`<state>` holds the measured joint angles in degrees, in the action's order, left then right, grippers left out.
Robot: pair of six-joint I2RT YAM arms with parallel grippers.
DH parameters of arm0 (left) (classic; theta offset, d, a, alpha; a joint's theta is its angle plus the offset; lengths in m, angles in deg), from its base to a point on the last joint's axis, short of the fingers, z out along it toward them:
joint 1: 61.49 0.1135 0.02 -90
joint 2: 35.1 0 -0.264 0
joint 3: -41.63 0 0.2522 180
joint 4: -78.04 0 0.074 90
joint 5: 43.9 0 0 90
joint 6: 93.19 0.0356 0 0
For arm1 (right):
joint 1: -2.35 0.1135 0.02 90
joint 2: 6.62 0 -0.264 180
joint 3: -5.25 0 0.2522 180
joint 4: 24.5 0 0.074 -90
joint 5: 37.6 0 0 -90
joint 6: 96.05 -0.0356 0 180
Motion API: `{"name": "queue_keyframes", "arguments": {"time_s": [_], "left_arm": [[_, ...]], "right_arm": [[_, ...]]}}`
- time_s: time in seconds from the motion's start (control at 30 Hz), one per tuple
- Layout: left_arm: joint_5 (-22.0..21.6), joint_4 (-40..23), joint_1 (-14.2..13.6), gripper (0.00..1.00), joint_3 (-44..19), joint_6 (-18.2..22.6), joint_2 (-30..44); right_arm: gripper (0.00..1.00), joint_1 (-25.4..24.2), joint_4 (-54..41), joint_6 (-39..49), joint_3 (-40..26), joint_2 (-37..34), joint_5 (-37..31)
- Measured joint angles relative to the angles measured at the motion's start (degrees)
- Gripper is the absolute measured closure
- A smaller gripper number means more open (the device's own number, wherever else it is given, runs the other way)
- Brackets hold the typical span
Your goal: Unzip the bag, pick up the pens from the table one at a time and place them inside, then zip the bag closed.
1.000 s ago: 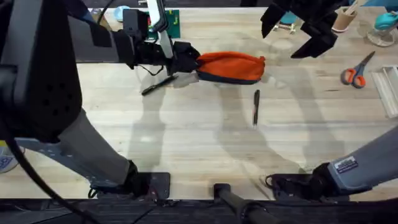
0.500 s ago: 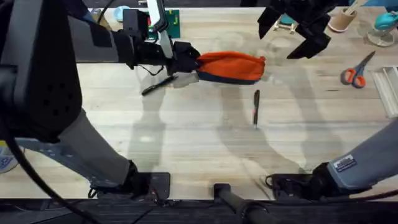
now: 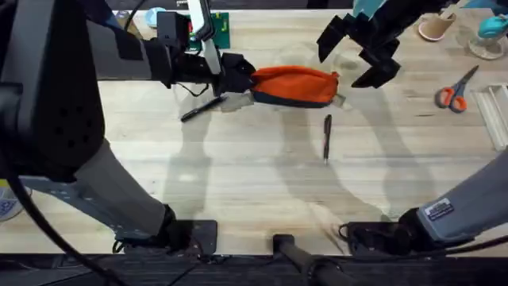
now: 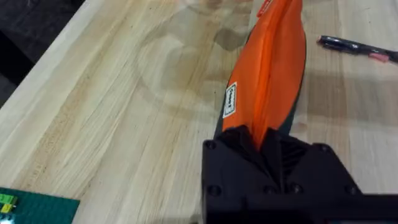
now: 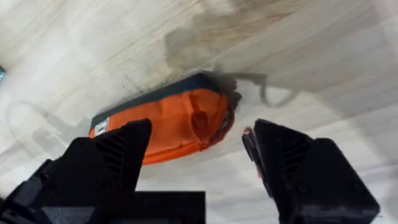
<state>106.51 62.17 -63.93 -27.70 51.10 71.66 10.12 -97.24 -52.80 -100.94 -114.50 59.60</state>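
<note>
The orange bag point(image 3: 295, 85) lies on the table point(image 3: 238, 175) at the back middle, its zipper closed. My left gripper point(image 3: 242, 80) is shut on the bag's left end; the left wrist view shows the bag point(image 4: 272, 68) pinched between the black fingers point(image 4: 261, 140). My right gripper point(image 3: 359, 56) hangs open just above and beyond the bag's right end, and the bag point(image 5: 168, 124) lies between its spread fingers point(image 5: 109, 155) in the right wrist view. One black pen point(image 3: 326, 137) lies in front of the bag. The other pen point(image 3: 202, 109) lies below the left gripper.
Orange-handled scissors point(image 3: 454, 94) lie at the right, next to a clear container point(image 3: 497, 111) at the edge. A cup point(image 3: 435, 27) and a teal object point(image 3: 492, 27) stand at the back right. A green plate point(image 3: 220, 28) sits behind the left gripper.
My right gripper has moved left and lower, toward the bag's right end, still open. The left gripper, bag and pens have not moved.
</note>
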Motion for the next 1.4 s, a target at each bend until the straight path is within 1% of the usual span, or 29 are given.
{"name": "queue_keyframes", "arguments": {"time_s": [0.3,0.5,0.63,0.83,0.9,0.93,1.03,1.1,1.13,1.2,1.27,1.3,1.33,1.37,1.4], "left_arm": [[0.0,0.0,0.0,0.959,0.0,0.0,0.0],[0.0,0.0,0.0,0.96,0.0,0.0,0.0],[0.0,0.0,0.0,0.96,0.0,0.0,0.0],[0.0,0.0,0.0,0.959,0.0,0.0,0.0],[0.0,0.0,0.0,0.959,0.0,0.0,0.0],[0.0,0.0,0.0,0.959,0.0,0.0,0.0],[0.0,0.0,0.0,0.959,0.0,0.0,0.0],[0.0,0.0,0.0,0.959,0.0,0.0,0.0],[0.0,0.0,0.0,0.959,0.0,0.0,0.0],[0.0,0.0,0.0,0.959,0.0,0.0,0.0],[0.0,0.0,0.0,0.959,0.0,0.0,0.0],[0.0,0.0,0.0,0.959,0.0,0.0,0.0],[0.0,0.0,0.0,0.959,0.0,0.0,0.0],[0.0,0.0,0.0,0.959,0.0,0.0,0.0],[0.0,0.1,0.0,0.959,0.0,0.0,0.0]], "right_arm": [[0.007,0.2,1.5,-1.4,1.1,0.0,0.1],[0.021,1.9,1.7,-2.0,1.1,0.0,0.2],[0.042,3.0,2.0,-2.5,1.1,-0.6,0.3],[0.119,3.1,2.0,-2.8,1.1,-1.8,0.5],[0.181,3.1,2.1,-2.9,1.1,-1.8,0.5],[0.235,3.1,2.1,-2.9,1.1,-1.8,0.5],[0.471,3.1,2.1,-3.0,1.1,-1.8,0.5],[0.606,3.1,1.9,-3.0,1.2,-1.8,0.4],[0.78,2.9,1.6,-3.0,1.2,-1.8,-0.1],[0.813,2.7,1.5,-3.0,1.3,-1.8,-0.1],[0.817,2.6,1.1,-3.0,1.3,-1.8,-0.1],[0.849,2.5,0.9,-2.9,1.3,-1.8,-0.1],[0.918,2.4,0.6,-3.0,1.3,-1.8,-0.1],[0.952,2.3,0.2,-3.0,1.3,-1.8,0.0],[0.959,2.1,0.0,-3.0,1.3,-1.8,0.1]]}}
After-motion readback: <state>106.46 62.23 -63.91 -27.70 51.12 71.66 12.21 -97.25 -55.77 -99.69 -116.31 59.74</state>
